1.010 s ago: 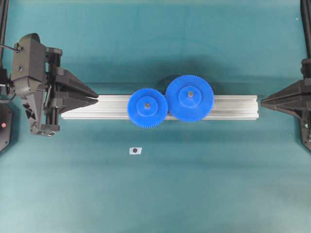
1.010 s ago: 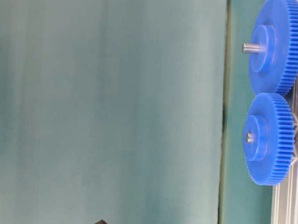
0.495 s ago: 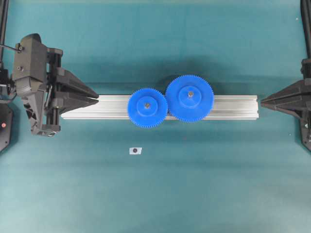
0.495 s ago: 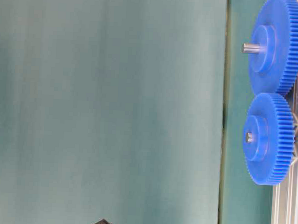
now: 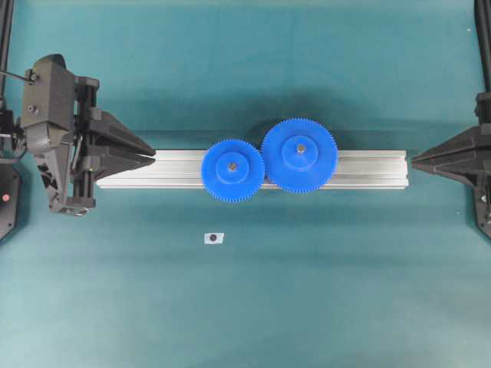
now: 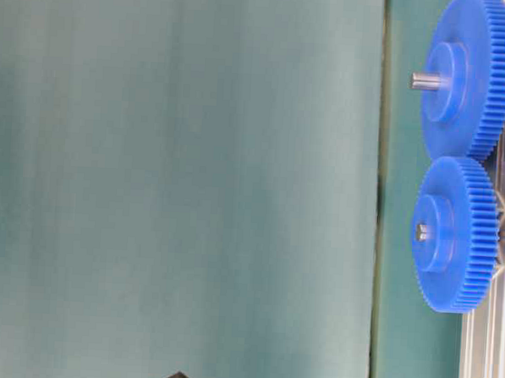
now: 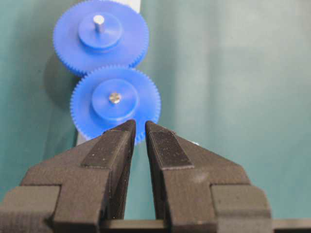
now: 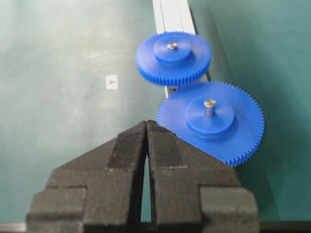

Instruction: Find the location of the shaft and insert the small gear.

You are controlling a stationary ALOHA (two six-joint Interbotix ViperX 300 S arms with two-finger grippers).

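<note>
The small gear [image 5: 232, 170] sits flat on the aluminium rail [image 5: 368, 169], its teeth meshed with the larger blue gear [image 5: 299, 155]. The shaft [image 5: 232, 165] shows only as a grey tip in the small gear's hub, also in the left wrist view [image 7: 114, 97] and the right wrist view [image 8: 171, 46]. My left gripper [image 5: 153, 156] is at the rail's left end, empty, its jaws a narrow gap apart [image 7: 140, 127]. My right gripper [image 5: 414, 161] is just off the rail's right end, shut and empty [image 8: 147, 124].
A small white tag with a dark dot [image 5: 213, 238] lies on the teal mat in front of the rail. The larger gear's grey pin [image 8: 209, 106] stands up from its hub. Both arm bases stand at the table's side edges.
The left arm has shifted very slightly. The gears, the rail and the right arm have not moved.
</note>
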